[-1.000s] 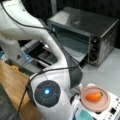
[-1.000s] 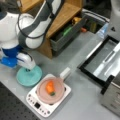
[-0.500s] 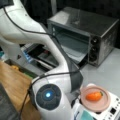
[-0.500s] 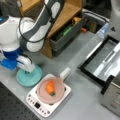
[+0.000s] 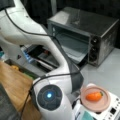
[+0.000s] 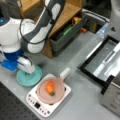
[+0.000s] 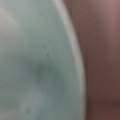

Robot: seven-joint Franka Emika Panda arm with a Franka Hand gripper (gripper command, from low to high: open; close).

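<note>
In a front view my gripper (image 6: 27, 68) hangs low over a teal plate (image 6: 33, 78) on the grey table, at the view's left. Its fingertips are hidden behind the white hand. The wrist view is filled by the teal plate (image 7: 37, 62) seen from very close, with a whitish rim (image 7: 102, 50) along its right side. Just to the right of the teal plate stands a pink pan (image 6: 59, 94) with a white handle, holding an orange carrot (image 6: 50, 87). The pan rests on a white cooker (image 6: 37, 106). The carrot (image 5: 94, 96) and the pan (image 5: 100, 105) show in both front views.
A grey toaster oven (image 5: 85, 37) stands with its door (image 6: 105, 62) folded down onto the table. A grey bin (image 6: 67, 37) of small items sits against a wooden shelf (image 6: 67, 12). My own arm's white forearm and wrist block much of a front view.
</note>
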